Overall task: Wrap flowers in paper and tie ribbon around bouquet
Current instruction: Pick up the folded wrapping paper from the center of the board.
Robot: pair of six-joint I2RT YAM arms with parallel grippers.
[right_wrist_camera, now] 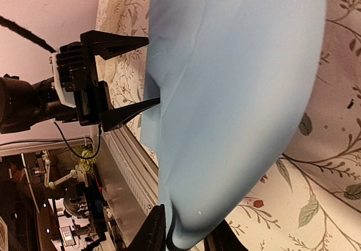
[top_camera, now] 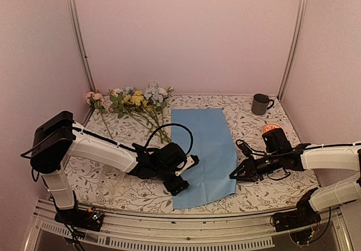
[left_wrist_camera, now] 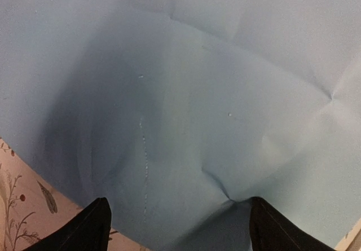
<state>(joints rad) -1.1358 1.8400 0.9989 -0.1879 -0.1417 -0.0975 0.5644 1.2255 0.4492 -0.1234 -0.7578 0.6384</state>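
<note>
The light blue paper [top_camera: 203,149] lies on the patterned tablecloth in the middle. My right gripper [top_camera: 232,175] is at its right near edge. In the right wrist view the right gripper [right_wrist_camera: 189,237] is partly open around the paper [right_wrist_camera: 237,93], whose edge is lifted and curled. My left gripper [top_camera: 187,173] stands open at the paper's left edge. In its own view the left gripper [left_wrist_camera: 177,228] spans the paper [left_wrist_camera: 186,93], one fingertip [left_wrist_camera: 265,223] touching a crease. The flowers [top_camera: 138,101] lie at the back left, untouched. The ribbon lies on the left of the table.
A grey mug [top_camera: 260,103] stands at the back right. A small orange object [top_camera: 272,128] sits behind my right arm. A black cable [top_camera: 169,130] loops over the left arm. The metal rail [top_camera: 186,231] runs along the near table edge.
</note>
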